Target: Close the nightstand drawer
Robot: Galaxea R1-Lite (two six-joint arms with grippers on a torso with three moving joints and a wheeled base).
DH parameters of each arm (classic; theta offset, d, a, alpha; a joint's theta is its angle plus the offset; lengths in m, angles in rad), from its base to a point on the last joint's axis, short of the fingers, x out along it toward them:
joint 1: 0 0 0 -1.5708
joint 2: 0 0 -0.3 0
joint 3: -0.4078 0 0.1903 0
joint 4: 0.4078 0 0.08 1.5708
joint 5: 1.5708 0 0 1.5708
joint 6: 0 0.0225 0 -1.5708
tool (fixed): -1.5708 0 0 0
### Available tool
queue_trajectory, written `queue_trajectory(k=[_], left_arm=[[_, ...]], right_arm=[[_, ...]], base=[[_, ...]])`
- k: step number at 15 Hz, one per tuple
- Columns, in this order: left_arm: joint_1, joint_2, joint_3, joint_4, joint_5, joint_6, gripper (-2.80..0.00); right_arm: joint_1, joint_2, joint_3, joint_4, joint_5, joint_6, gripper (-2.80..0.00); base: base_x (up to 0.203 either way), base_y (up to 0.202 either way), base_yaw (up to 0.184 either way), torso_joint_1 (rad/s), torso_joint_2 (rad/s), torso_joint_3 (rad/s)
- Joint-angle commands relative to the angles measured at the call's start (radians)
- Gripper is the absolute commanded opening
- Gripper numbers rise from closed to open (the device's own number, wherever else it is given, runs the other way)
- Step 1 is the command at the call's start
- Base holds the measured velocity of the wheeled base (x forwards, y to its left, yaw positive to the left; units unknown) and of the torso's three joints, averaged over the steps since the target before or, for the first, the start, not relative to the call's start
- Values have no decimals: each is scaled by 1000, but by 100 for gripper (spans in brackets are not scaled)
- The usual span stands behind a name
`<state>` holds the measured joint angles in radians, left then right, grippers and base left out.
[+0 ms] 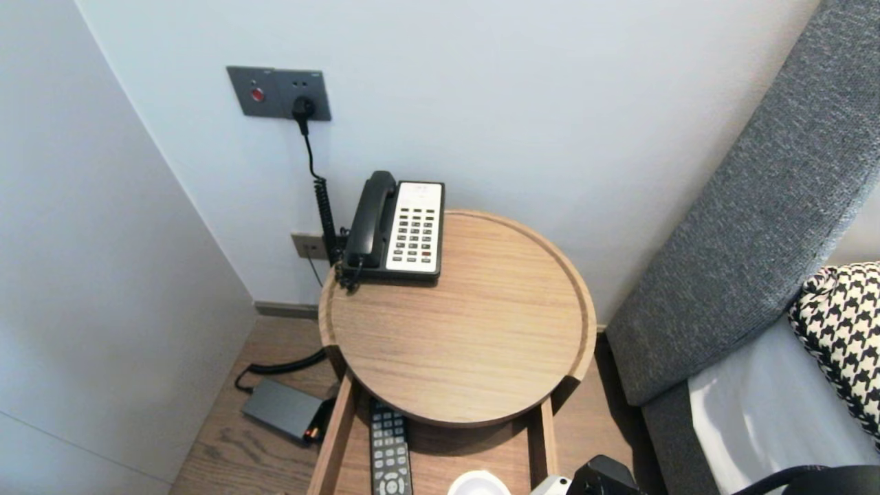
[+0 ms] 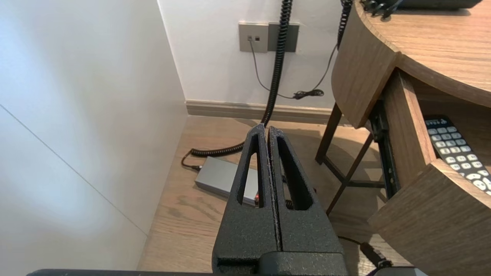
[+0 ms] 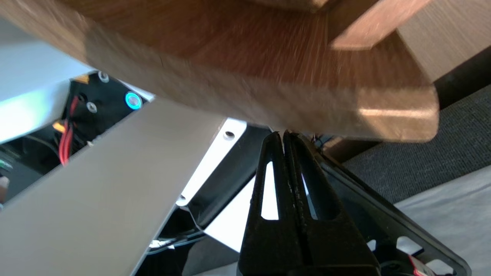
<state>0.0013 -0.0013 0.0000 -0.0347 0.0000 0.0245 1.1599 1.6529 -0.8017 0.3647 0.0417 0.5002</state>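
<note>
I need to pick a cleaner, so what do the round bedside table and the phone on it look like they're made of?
The round table looks like light wood or wood veneer, matte, with straight grain lines running across the top and a raised rim. The phone appears to be hard plastic: smooth black body with a slight sheen, white keypad panel.

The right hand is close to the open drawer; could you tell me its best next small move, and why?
Probably push the drawer front gently inward with the right hand: its shut fingertips sit almost against the wood, and a little push would likely start closing the drawer.
</note>
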Motion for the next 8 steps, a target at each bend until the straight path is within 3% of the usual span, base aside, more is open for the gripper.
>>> queue_trajectory(k=[1, 8], left_arm=[[0, 0, 12, -1, 0, 0, -280], [0, 0, 12, -1, 0, 0, -280]], right_arm=[[-5, 11, -22, -3, 1, 6, -280], [-11, 28, -42, -46, -45, 8, -280]], base=[[0, 0, 0, 0, 0, 0], [0, 0, 0, 0, 0, 0]])
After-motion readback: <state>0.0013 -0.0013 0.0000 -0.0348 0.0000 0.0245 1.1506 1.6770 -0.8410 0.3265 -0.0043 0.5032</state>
